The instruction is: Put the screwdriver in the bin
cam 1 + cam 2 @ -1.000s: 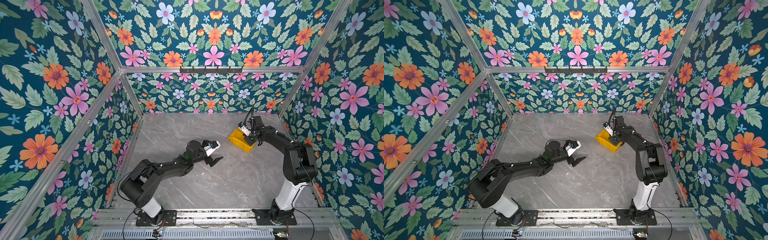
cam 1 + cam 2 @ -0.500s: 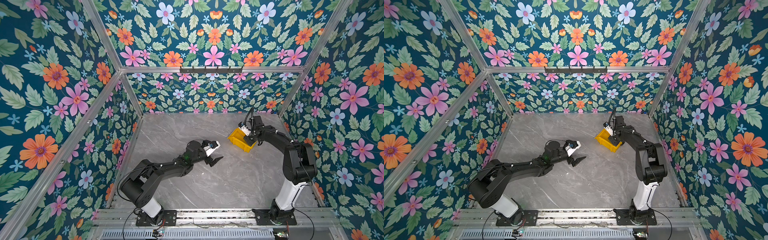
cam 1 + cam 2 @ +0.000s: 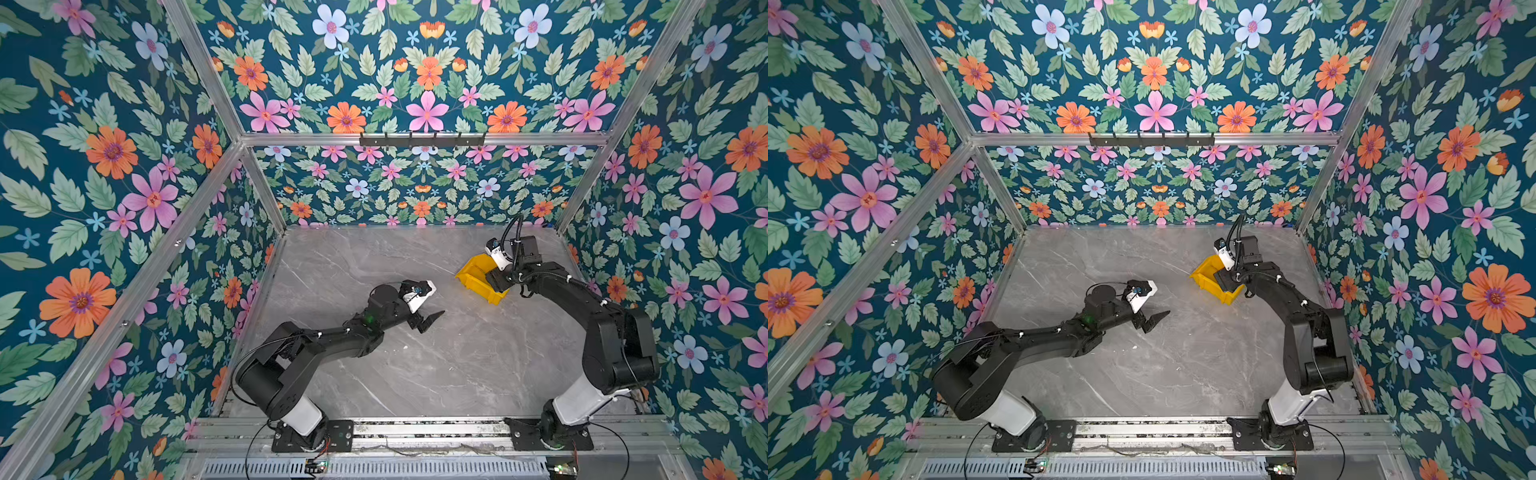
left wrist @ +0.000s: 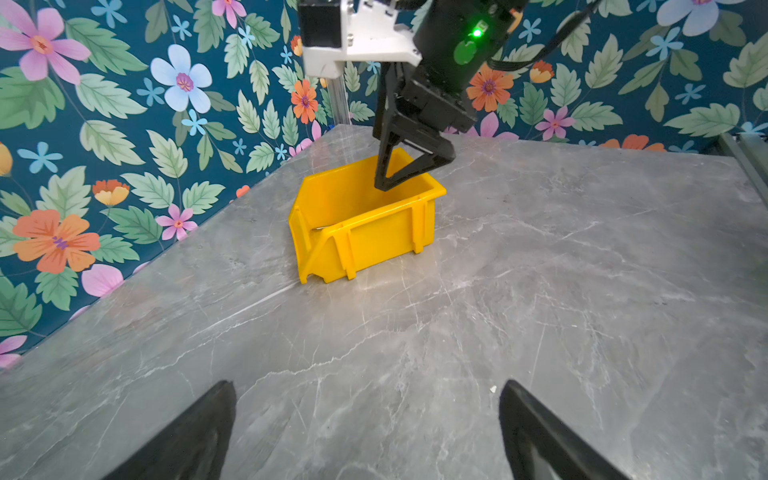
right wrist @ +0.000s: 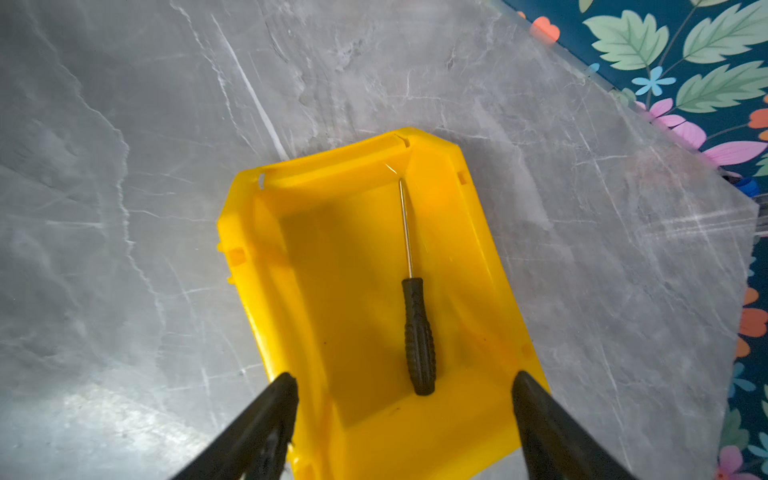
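Toward the far right of the grey marble table (image 3: 415,374), close to the flowered wall, sits the yellow bin (image 3: 473,270) (image 3: 1204,270), turned at a skew to the table edges. From the right wrist camera I look straight down into the bin (image 5: 332,166). The screwdriver (image 5: 419,332) lies flat on its floor and is the only thing inside that I can see. Its black ribbed handle is at the end nearer the camera. Its thin shaft points toward the lower front lip, with the tip close to a front corner, and the tool lies nearer one side wall than the other.

My right gripper (image 5: 403,376) hangs above the back end of the bin with its jaws spread wide, about as wide as the bin itself. One finger is over each side wall. Nothing is between them, and neither finger touches the screwdriver. In both top views the gripper body hides the tool.

My left gripper (image 4: 368,386) (image 3: 430,320) is near the middle of the table, well apart from the bin (image 4: 374,237). Its jaws are also spread wide over bare marble, holding nothing.
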`<action>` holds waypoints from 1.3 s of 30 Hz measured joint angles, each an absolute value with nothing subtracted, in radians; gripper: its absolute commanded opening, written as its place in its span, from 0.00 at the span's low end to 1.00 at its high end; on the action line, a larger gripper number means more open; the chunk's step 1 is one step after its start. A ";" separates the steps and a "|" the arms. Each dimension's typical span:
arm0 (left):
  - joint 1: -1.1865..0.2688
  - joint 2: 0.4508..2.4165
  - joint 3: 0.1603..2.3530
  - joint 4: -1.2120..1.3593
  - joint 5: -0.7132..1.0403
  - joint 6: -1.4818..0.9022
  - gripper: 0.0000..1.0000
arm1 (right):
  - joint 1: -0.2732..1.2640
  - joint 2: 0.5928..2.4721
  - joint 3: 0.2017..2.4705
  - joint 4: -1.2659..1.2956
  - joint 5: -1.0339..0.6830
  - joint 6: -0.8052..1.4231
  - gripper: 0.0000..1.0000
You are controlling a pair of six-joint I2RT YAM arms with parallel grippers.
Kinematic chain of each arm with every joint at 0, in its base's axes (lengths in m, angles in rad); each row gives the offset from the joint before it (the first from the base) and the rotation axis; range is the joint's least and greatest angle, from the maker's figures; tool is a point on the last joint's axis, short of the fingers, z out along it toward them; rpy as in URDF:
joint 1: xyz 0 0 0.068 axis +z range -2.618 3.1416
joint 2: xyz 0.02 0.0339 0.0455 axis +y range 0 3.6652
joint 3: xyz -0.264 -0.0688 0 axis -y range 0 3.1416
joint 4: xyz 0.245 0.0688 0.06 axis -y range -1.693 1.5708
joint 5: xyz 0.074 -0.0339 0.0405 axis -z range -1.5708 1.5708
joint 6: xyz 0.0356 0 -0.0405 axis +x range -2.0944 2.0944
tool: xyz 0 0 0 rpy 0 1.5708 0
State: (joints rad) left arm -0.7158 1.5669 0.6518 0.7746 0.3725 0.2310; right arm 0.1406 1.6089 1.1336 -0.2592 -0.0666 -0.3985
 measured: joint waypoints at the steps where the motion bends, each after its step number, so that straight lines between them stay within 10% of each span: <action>1: -0.713 1.561 0.648 0.778 0.373 0.229 1.00 | 0.140 1.589 1.116 -0.236 -0.079 -0.388 0.88; 20: -0.421 1.286 0.378 0.849 0.365 0.178 1.00 | 0.138 1.111 0.621 0.082 -0.247 -0.139 0.97; 39: -0.102 1.254 0.125 1.021 0.089 0.142 1.00 | 0.079 0.888 0.261 0.372 0.062 -0.052 0.99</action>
State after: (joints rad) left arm -0.1020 1.2541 0.1253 1.0214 0.0891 0.1421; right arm 0.0788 0.8879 0.2607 0.3717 0.0624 -0.0521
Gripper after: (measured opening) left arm 0.998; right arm 0.990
